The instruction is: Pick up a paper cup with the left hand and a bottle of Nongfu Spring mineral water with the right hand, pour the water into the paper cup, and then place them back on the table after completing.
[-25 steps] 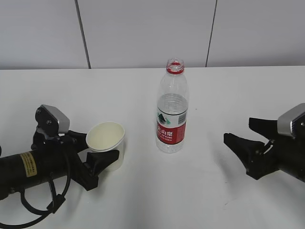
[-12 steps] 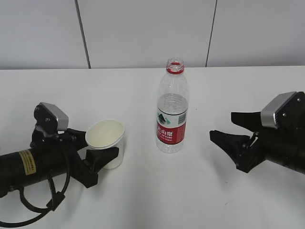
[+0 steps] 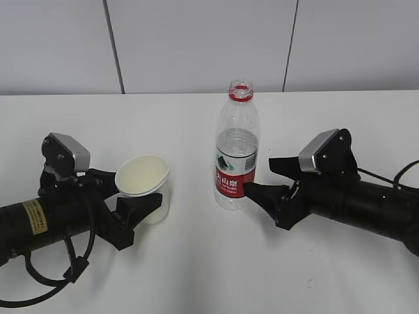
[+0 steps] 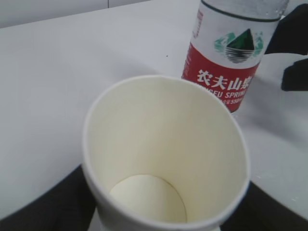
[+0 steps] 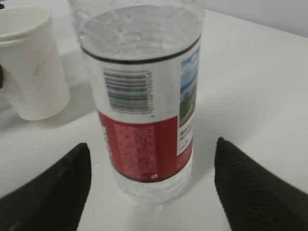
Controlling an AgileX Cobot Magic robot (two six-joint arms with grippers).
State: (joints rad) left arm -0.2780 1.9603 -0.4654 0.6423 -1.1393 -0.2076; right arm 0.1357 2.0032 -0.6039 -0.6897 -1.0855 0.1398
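Observation:
The paper cup point(image 3: 143, 185) is white, empty and slightly tilted. My left gripper point(image 3: 136, 191), on the arm with the yellow sticker, is shut on it, one finger on each side. In the left wrist view the cup point(image 4: 163, 154) fills the frame between the dark fingers point(image 4: 43, 207). The Nongfu Spring bottle point(image 3: 236, 154) stands upright and uncapped on the table point(image 3: 196, 261), with clear water point(image 3: 236, 142) up to just above its red label. My right gripper point(image 3: 260, 175) is open beside its base. In the right wrist view the bottle point(image 5: 144, 96) stands between the spread fingers, untouched, with my right gripper point(image 5: 151, 151) low around it.
A grey panelled wall point(image 3: 196, 46) runs behind the table's far edge. The cup point(image 5: 31, 67) stands just left of the bottle in the right wrist view. The bottle point(image 4: 226, 72) stands close behind the cup in the left wrist view.
The right arm has moved left across the table until its open fingers flank the bottle. The left gripper has drawn the cup slightly up and left, tilting it.

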